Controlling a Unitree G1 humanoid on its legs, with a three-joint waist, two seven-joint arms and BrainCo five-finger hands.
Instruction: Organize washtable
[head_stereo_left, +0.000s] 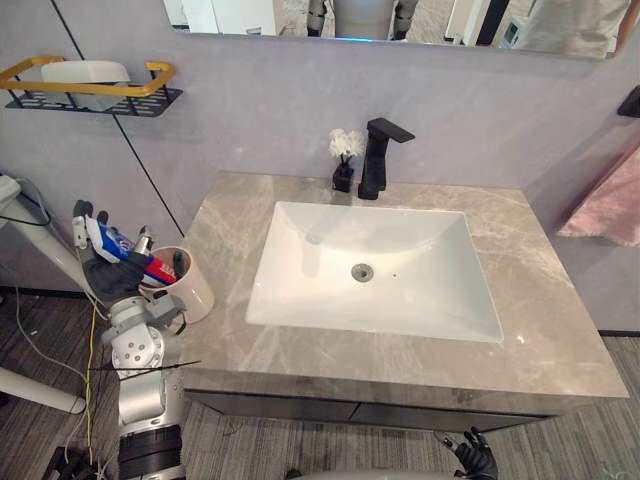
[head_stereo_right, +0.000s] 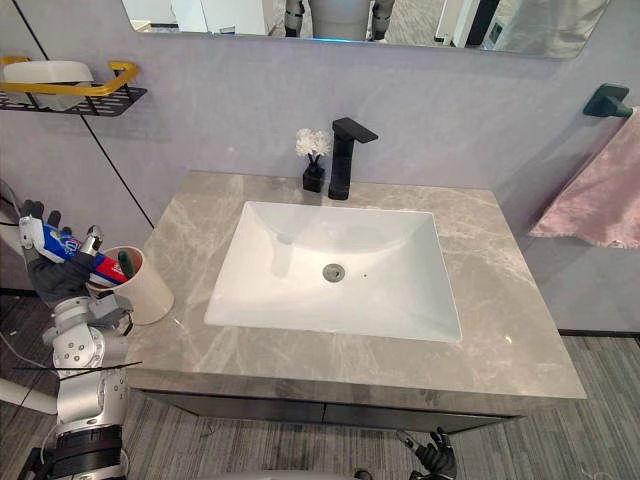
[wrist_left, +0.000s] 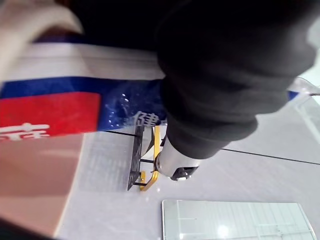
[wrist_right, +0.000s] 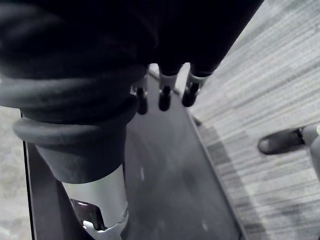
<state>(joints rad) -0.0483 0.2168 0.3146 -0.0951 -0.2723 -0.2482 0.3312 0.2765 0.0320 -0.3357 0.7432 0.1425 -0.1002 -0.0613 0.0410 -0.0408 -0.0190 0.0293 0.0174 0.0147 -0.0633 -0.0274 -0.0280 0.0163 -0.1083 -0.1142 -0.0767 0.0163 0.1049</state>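
Red, white and blue bands mark the toothpaste tube (head_stereo_left: 120, 248). The left hand (head_stereo_left: 108, 278) has its fingers curled round it, just off the washtable's left edge. The tube's red end points down over the mouth of a cream cup (head_stereo_left: 195, 295) at that edge. Whether the tube touches the rim I cannot tell. The left wrist view is so close that the tube is cut off at both ends. A dark green thing (head_stereo_left: 179, 262) stands in the cup, too small to name.

The right hand (head_stereo_left: 474, 458) hangs low, below the counter's front edge, half cut off in the eye views. In its own wrist view its fingers (wrist_right: 164, 97) hang loose and nearly straight, a little apart, holding nothing, before a dark cabinet front (wrist_right: 165, 190).

The countertop (head_stereo_left: 560, 330) is grey veined stone round a white rectangular basin (head_stereo_left: 420, 250). A black tap (head_stereo_left: 378, 155) stands behind the basin, with a small black vase of white flowers (head_stereo_left: 345, 150) just beside it. On the grey wall hangs a black shelf with a yellow rail (head_stereo_left: 150, 75), holding a white thing (head_stereo_left: 85, 72). A pink towel (head_stereo_left: 610, 205) is cut by the frame's right side, and a mirror (head_stereo_left: 420, 15) by the top. The floor (wrist_right: 270, 70) is grey and striped.
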